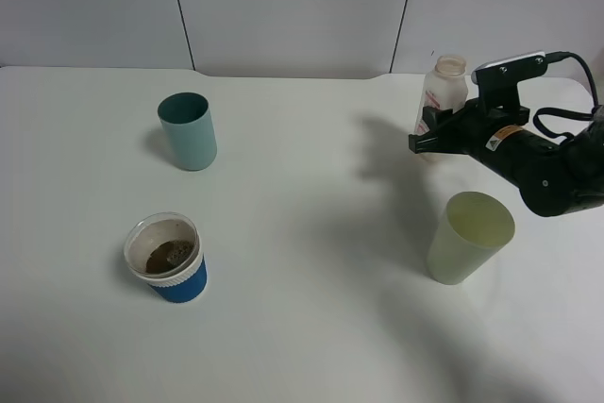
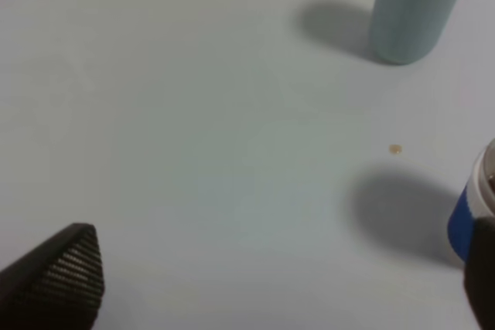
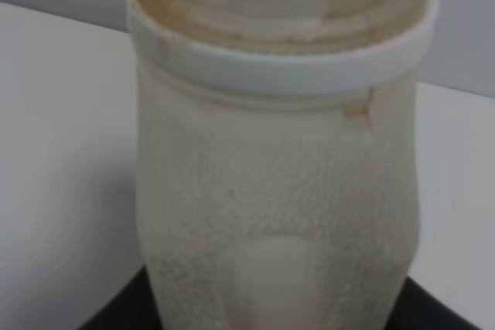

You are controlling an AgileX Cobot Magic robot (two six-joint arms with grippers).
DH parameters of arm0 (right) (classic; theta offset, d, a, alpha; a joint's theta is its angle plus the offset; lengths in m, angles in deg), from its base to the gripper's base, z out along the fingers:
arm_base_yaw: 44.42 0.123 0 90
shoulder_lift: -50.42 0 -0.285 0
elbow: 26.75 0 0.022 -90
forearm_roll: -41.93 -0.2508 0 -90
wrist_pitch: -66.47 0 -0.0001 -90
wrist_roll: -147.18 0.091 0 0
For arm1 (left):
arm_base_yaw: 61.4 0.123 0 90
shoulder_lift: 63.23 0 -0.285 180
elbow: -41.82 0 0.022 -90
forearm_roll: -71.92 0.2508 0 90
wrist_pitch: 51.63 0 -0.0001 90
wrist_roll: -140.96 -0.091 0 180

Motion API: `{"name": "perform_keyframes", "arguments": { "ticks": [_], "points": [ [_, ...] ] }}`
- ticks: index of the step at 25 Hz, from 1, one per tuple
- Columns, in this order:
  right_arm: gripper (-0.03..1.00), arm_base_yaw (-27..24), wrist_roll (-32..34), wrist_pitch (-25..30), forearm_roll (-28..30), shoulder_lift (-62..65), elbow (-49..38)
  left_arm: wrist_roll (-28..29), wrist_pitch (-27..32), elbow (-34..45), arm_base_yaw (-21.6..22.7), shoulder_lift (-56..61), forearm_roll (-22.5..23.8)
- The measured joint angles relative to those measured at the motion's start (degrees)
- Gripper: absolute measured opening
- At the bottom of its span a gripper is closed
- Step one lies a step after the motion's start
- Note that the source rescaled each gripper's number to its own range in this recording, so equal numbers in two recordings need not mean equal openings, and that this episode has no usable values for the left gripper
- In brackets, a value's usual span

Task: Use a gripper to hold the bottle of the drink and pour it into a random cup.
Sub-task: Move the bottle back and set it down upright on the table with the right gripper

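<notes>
The bottle of the drink (image 1: 442,92) stands upright at the back right, cap off, with a white-and-red label. My right gripper (image 1: 436,136) is closed around its lower body; the right wrist view shows the translucent bottle (image 3: 278,191) close up between the black fingers. The blue cup (image 1: 170,266) with a white ribbed band and brown-stained inside stands at the front left. It shows at the edge of the left wrist view (image 2: 468,214). My left gripper (image 2: 278,268) is open and empty above the table next to that cup; it is out of the high view.
A teal tumbler (image 1: 187,131) stands at the back left, also in the left wrist view (image 2: 414,9). A pale yellow-green cup (image 1: 469,236) stands just in front of my right arm. A small brown drop (image 2: 395,148) lies on the white table (image 1: 311,309).
</notes>
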Motion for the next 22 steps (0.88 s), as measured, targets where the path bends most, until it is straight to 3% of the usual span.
{"name": "perform_keyframes", "arguments": {
  "ticks": [5, 14, 22],
  "points": [
    [0.01, -0.9, 0.0, 0.0, 0.5, -0.1, 0.0, 0.0, 0.0, 0.0, 0.0, 0.0, 0.0],
    [0.01, -1.1, 0.1, -5.8, 0.5, -4.7, 0.1, 0.0, 0.0, 0.0, 0.0, 0.0, 0.0],
    [0.01, -1.1, 0.1, -6.0, 0.5, -4.7, 0.1, 0.0, 0.0, 0.0, 0.0, 0.0, 0.0]
  ]
}}
